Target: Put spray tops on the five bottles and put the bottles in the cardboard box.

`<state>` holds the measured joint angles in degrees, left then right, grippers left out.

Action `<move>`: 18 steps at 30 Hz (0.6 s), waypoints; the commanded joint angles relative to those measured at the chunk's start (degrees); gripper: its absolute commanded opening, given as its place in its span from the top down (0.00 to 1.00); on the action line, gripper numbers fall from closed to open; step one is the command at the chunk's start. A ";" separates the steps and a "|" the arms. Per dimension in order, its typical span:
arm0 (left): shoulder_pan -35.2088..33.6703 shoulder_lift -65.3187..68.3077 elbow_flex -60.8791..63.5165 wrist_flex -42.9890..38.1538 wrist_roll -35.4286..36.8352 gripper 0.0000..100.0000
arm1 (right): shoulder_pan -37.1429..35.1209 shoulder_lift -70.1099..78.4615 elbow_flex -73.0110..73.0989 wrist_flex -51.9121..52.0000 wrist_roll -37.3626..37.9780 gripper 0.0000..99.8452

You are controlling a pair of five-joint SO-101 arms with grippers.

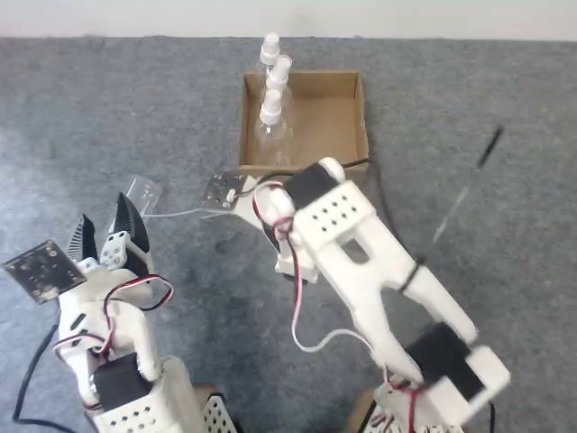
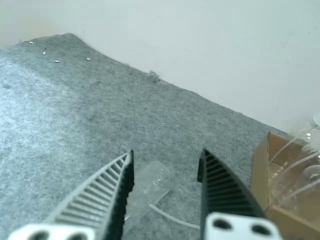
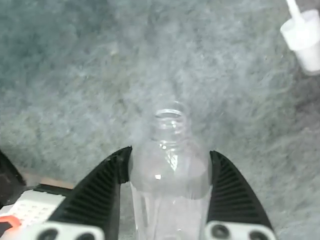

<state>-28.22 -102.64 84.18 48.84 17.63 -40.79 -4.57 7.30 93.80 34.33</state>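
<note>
Right tool [image 3: 170, 151] clasps uncapped bottle [image 3: 170, 172], hidden under arm [image 1: 361, 262] in high view | left tool [image 2: 166, 152] spread open

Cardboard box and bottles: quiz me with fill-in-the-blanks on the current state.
The brown cardboard box holds ___ clear plastic bottles with white spray tops.
The held clear bottle in the right gripper has ___ spray top.
The left gripper is ___ by a toppled clear bottle on grey carpet.
Missing: three; no; open.
</note>
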 commanded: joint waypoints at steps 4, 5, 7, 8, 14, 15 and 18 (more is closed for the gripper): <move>0.00 -0.79 -0.57 -1.76 -0.62 0.80 | -0.48 -16.75 10.90 -6.29 -2.73 0.88; 0.00 -0.79 -0.57 -1.76 -0.62 0.80 | -0.48 -19.12 12.84 -7.96 -3.25 0.88; 0.00 -0.79 -0.57 -1.76 -0.62 0.80 | -0.48 -23.25 16.09 -10.77 -4.75 0.88; 0.00 -0.79 -0.57 -1.76 -0.62 0.80 | -0.40 -25.10 17.14 -11.74 -5.71 0.88; 0.00 -0.79 -0.57 -1.67 -0.62 0.80 | -0.04 -33.54 18.46 -12.26 -10.37 0.88; 0.09 -0.70 -0.57 -1.67 -0.62 0.80 | 0.75 -34.51 18.46 -12.53 -11.08 0.88; 1.67 -0.62 -0.57 -1.58 -0.62 0.80 | 3.12 -37.05 20.13 -14.64 -13.01 0.88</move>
<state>-28.22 -102.64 84.18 48.84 17.63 -40.18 -37.45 26.55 82.02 23.43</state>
